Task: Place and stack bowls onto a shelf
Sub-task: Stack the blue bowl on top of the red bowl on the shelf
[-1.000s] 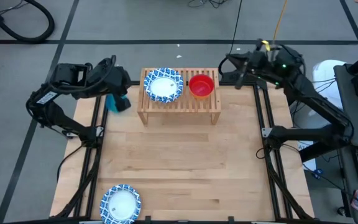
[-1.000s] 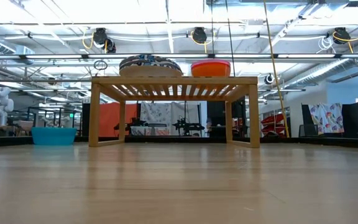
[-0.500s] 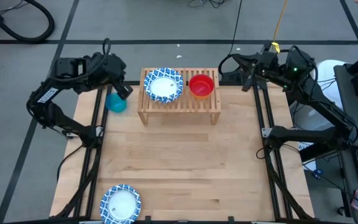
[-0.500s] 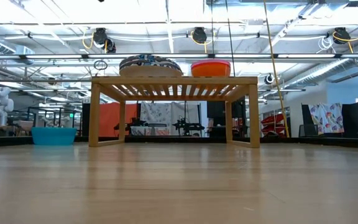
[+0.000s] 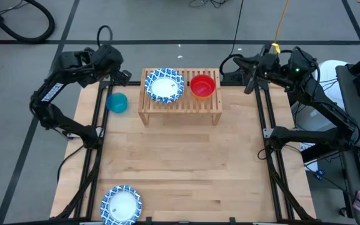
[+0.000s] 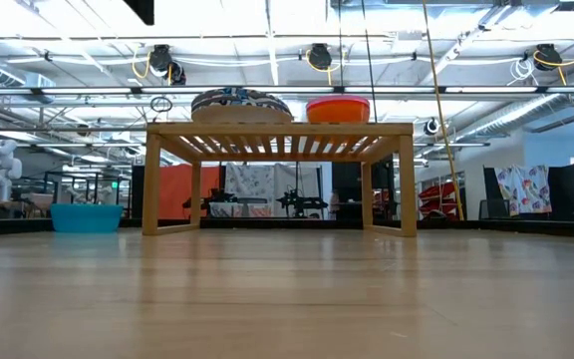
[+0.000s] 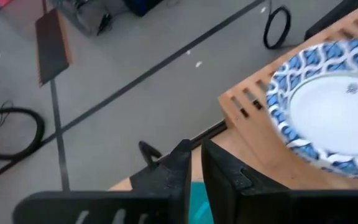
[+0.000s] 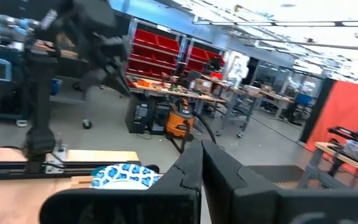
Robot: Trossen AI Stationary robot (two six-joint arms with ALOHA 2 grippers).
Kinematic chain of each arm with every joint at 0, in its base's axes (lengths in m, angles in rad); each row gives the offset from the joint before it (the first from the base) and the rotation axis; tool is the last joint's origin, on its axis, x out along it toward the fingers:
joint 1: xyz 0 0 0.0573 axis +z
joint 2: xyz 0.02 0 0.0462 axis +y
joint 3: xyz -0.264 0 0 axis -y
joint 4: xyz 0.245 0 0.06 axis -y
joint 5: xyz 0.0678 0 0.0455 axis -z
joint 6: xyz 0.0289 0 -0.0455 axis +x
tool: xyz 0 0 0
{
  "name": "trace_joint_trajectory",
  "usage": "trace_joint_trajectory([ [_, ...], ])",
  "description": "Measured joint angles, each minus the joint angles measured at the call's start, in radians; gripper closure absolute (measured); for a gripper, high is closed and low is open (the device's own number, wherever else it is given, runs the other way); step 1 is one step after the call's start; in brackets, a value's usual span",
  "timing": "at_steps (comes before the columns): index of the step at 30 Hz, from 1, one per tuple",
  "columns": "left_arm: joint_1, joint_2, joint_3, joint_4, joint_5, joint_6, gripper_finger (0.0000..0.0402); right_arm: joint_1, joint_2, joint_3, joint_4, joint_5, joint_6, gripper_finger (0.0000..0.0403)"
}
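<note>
— What do you have on the worktop (image 5: pixel 186 162)?

— You have one shelf (image 5: pixel 180 100) at the far edge. On it sit one blue-patterned dish (image 5: pixel 164 85) and one red bowl (image 5: pixel 202 85). A second patterned dish (image 5: pixel 120 204) lies at the near left edge, and one teal bowl (image 5: pixel 117 102) rests just left of the shelf.

— And your grippers?

— Your left gripper (image 5: pixel 121 76) hangs above the far left corner, empty, fingers (image 7: pixel 219 174) nearly together. Your right gripper (image 5: pixel 249 74) waits closed at the far right.

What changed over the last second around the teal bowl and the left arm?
The left gripper drew back from the teal bowl toward the table's far left corner; the bowl now sits alone beside the shelf. The patterned dish, red bowl and right gripper stayed put.
</note>
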Motion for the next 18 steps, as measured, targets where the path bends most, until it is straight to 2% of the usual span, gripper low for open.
trace_joint_trajectory([
  [3, 0.043, 0.000, -0.054, 0.000, 0.008, 0.001, 0.0336, 0.000, 0.000, 0.000, 0.005, -0.016, 0.000, 0.0403],
  [7, 0.091, 0.000, -0.173, 0.000, 0.085, -0.015, 0.0312, 0.000, 0.000, 0.000, 0.006, -0.015, 0.000, 0.0403],
  [12, 0.135, -0.015, -0.352, -0.001, 0.160, -0.039, 0.0305, 0.000, 0.000, 0.000, 0.007, -0.015, 0.000, 0.0403],
  [18, 0.212, -0.018, -0.536, -0.001, 0.280, -0.266, 0.0304, 0.000, 0.000, 0.000, 0.007, -0.015, 0.001, 0.0403],
])
